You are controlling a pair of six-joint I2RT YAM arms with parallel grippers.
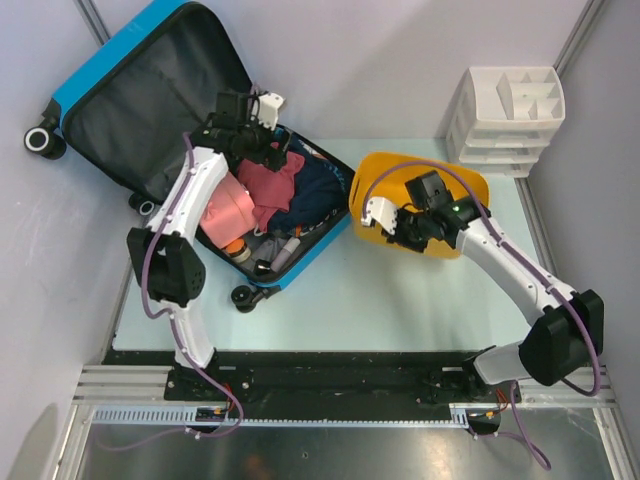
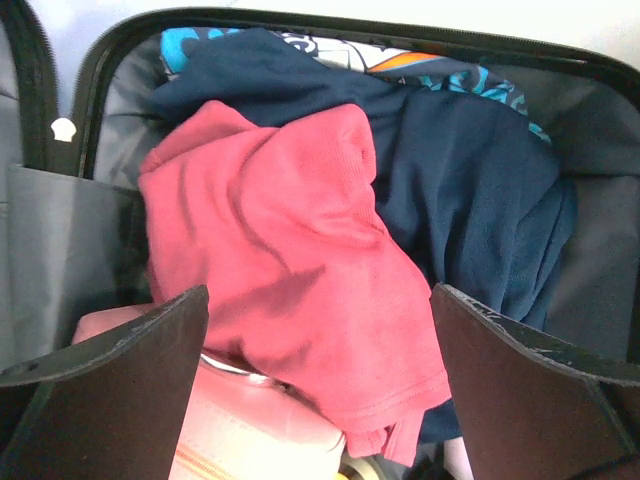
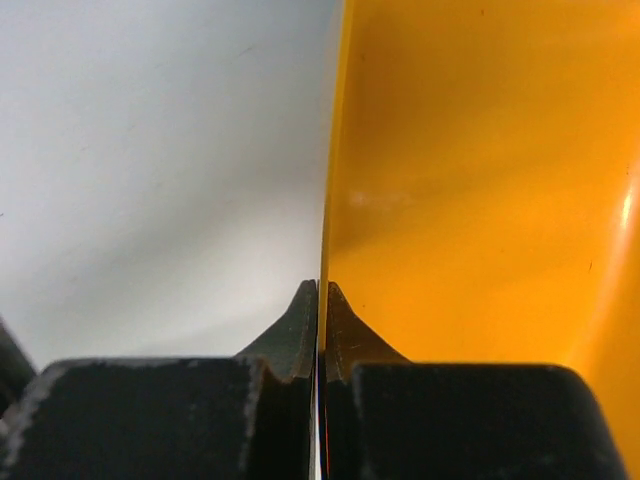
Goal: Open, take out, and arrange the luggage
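Blue shell and dark grey lining mark the luggage [image 1: 150, 100]. It lies unzipped in the upper left of the top view, lid tipped back and packed half flat on the tabletop [image 1: 330, 300]. Its long axis runs from lower left up toward upper right.

The left end effector [image 2: 318, 300] hangs right over that packed half, its fingers [image 2: 120, 380] spread wide. In the left wrist view the red garment [image 2: 290, 260] lies directly between and beneath them. It is heaped over a navy garment [image 2: 470, 180], with a pink pouch [image 2: 250, 430] at the bottom edge. The left arm is therefore the nearer one, and a straight drop looks enough to reach the red cloth.

Right of centre, the right end effector [image 3: 318, 300] is pressed together on the thin wall of the yellow tub [image 3: 480, 200], which sits just beside the luggage.
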